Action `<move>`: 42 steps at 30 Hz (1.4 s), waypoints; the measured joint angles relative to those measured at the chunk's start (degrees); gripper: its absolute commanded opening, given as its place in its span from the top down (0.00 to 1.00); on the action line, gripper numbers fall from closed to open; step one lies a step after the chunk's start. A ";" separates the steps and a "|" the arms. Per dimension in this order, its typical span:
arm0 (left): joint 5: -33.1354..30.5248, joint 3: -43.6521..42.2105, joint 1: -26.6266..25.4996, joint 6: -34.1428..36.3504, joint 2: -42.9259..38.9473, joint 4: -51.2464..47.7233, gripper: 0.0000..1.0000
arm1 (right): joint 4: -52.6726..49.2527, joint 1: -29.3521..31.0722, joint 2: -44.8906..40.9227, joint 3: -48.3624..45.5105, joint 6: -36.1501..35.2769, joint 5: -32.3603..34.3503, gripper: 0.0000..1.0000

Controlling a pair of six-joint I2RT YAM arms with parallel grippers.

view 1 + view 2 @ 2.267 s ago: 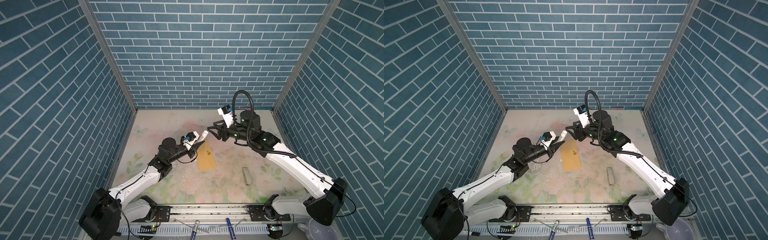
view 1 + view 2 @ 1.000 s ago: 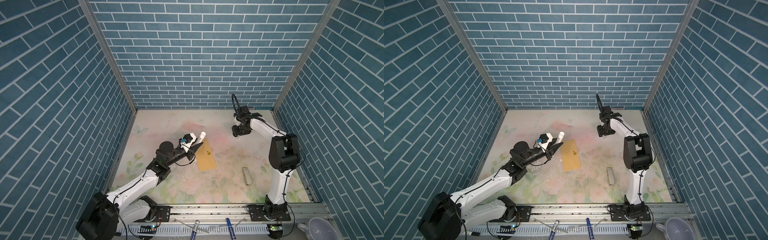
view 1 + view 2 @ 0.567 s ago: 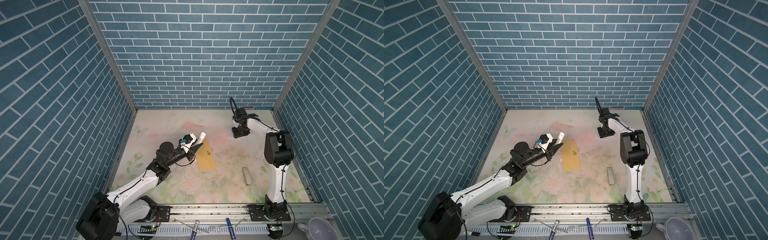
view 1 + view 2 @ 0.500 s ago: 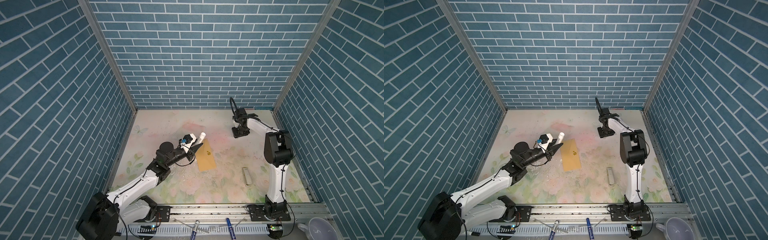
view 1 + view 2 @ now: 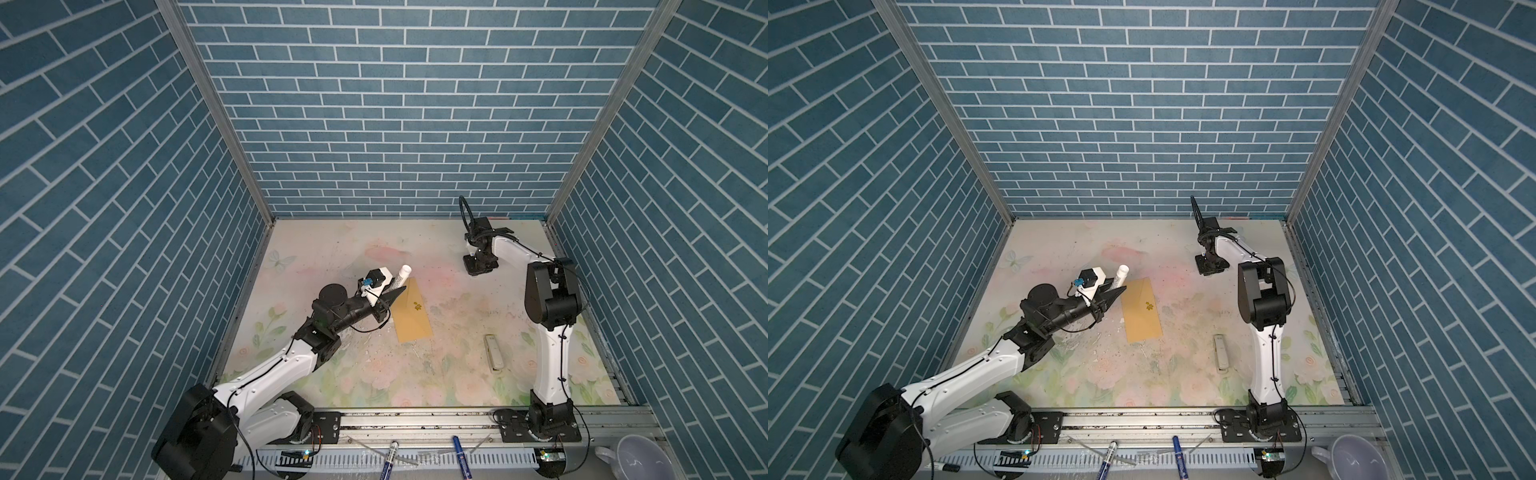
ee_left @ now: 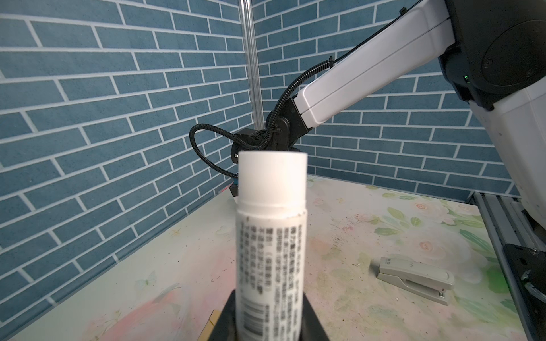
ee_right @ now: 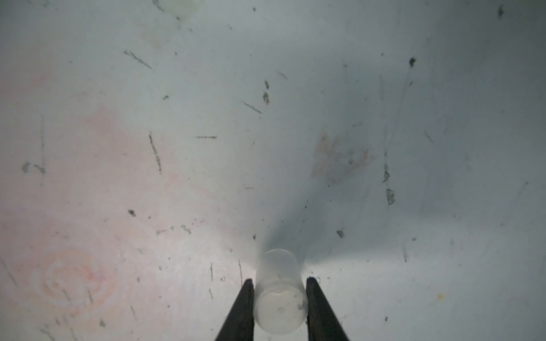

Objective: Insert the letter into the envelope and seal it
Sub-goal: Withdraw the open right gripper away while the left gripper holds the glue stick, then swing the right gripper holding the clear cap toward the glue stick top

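Sealed envelope (image 5: 411,309) just beside left tool (image 5: 398,292)

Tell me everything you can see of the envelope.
The envelope is a long mustard-yellow paper rectangle lying flat on the floral table, running front to back, slightly slanted. A small gold flower sticker sits near its middle. The left gripper, holding a glue stick, hovers by its far left corner; it is not touching the envelope.

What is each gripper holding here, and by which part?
White glue stick in left gripper, by its barcode end; translucent cap in right gripper, by its sides.
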 measured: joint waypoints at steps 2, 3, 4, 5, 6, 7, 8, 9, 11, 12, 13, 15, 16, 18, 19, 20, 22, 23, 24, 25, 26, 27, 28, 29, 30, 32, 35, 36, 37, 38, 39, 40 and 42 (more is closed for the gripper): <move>-0.02 0.00 0.00 0.00 0.07 0.02 1.00 | 0.00 0.00 0.02 0.02 0.02 0.00 0.76; -0.02 0.00 0.00 0.00 0.11 0.02 1.00 | -0.02 -0.02 0.02 0.02 0.04 0.00 0.77; 0.00 0.00 0.00 0.00 0.17 0.02 1.00 | -0.02 -0.02 0.02 0.04 0.04 0.02 0.77; 0.00 0.00 0.00 0.00 0.22 0.02 1.00 | -0.04 -0.02 0.02 0.04 0.04 0.00 0.77; 0.00 0.00 0.00 0.00 0.31 0.02 1.00 | -0.04 -0.02 0.02 0.04 0.07 0.00 0.78; 0.00 0.00 0.00 0.00 0.37 0.02 1.00 | -0.07 -0.02 0.02 0.04 0.07 0.00 0.78; 0.00 0.00 0.00 0.00 0.44 0.02 1.00 | -0.07 -0.02 0.02 0.04 0.04 -0.02 0.79; 0.00 0.00 0.00 0.00 0.52 0.04 1.00 | -0.09 -0.02 -0.02 0.04 0.07 -0.04 0.80; 0.02 0.00 0.00 0.00 0.79 0.35 1.00 | -0.28 -0.02 -0.17 0.04 0.04 -0.24 0.81; 0.07 0.00 0.00 0.00 1.03 0.66 1.00 | -0.44 -0.02 -0.44 0.04 0.07 -0.46 0.82; 0.17 0.00 0.00 0.00 1.29 0.94 1.00 | -0.55 -0.02 -0.85 0.02 0.04 -0.72 0.82; 0.44 0.00 0.00 0.00 1.62 1.29 1.00 | -0.79 -0.02 -2.62 -0.09 0.04 -1.49 0.83; 0.55 0.00 0.00 0.00 1.70 1.40 1.00 | -0.92 -0.02 -3.91 -0.13 0.07 -2.08 0.83; 0.87 0.00 0.00 0.00 1.70 1.40 1.00 | -0.90 0.00 -7.48 -0.42 0.09 -3.34 0.84; 0.94 0.00 0.00 0.02 1.70 1.40 1.00 | -0.90 0.00 -9.81 -0.68 0.11 -4.24 0.85; 1.07 0.00 0.00 0.02 1.70 1.40 1.00 | -0.87 0.00 -12.09 -0.92 0.13 -5.07 0.86; 1.14 0.00 0.00 0.02 1.70 1.36 1.00 | -0.63 0.00 -17.00 -1.66 0.20 -7.28 0.87; 1.16 0.00 0.00 0.02 1.70 1.33 1.00 | -0.66 0.00 -19.28 -1.97 0.39 -8.35 0.87; 1.20 0.00 0.00 0.02 1.70 1.33 1.00 | -0.57 0.02 -21.57 -2.32 0.52 -9.62 0.87; 1.25 0.00 0.00 0.02 1.70 1.29 1.00 | -0.57 0.15 -23.71 -2.64 0.61 -10.93 0.88; 1.29 0.00 0.00 0.02 1.70 1.29 1.00 | -0.57 0.31 -25.33 -2.89 0.63 -12.11 0.88; 1.31 0.00 0.00 0.04 1.70 1.29 1.00 | -0.66 0.50 -27.06 -3.15 0.70 -13.55 0.89; 1.33 0.00 0.00 0.07 1.70 1.29 1.00 | -0.83 0.63 -28.57 -3.39 1.01 -14.97 0.89; 1.36 0.00 0.00 0.13 1.70 1.27 1.00 | -1.03 0.81 -29.70 -3.54 1.09 -16.24 0.90; 1.49 0.00 0.00 0.22 1.70 1.25 1.00 | -1.27 1.14 -30.93 -3.74 1.46 -17.77 0.91; 1.75 0.00 0.00 0.46 1.70 1.22 1.00 | -1.92 2.01 -32.83 -3.96 1.64 -20.70 0.91; 2.21 0.00 0.00 0.83 1.70 1.14 1.00 | -2.84 3.82 -35.26 -3.98 1.66 -25.24 0.91; 2.36 0.00 0.00 0.94 1.75 1.11 1.00 | -3.13 4.50 -36.00 -3.98 1.66 -26.56 0.92; 2.47 0.00 0.00 1.05 1.77 1.11 1.00 | -3.43 5.22 -36.72 -3.98 1.64 -27.80 0.92; 2.62 0.00 0.00 1.09 1.84 1.11 1.00 | -3.78 6.08 -37.46 -3.98 1.64 -28.96 0.92; 2.75 0.00 0.00 1.14 1.97 1.11 1.00 | -4.15 6.84 -38.05 -3.98 1.64 -30.03 0.92; 2.91 0.00 0.00 1.16 2.08 1.11 1.00 | -4.57 7.65 -38.56 -3.98 1.62 -31.06 0.92; 3.39 0.00 0.00 1.25 2.36 1.09 1.00 | -5.31 9.20 -39.30 -3.98 1.64 -32.87 0.92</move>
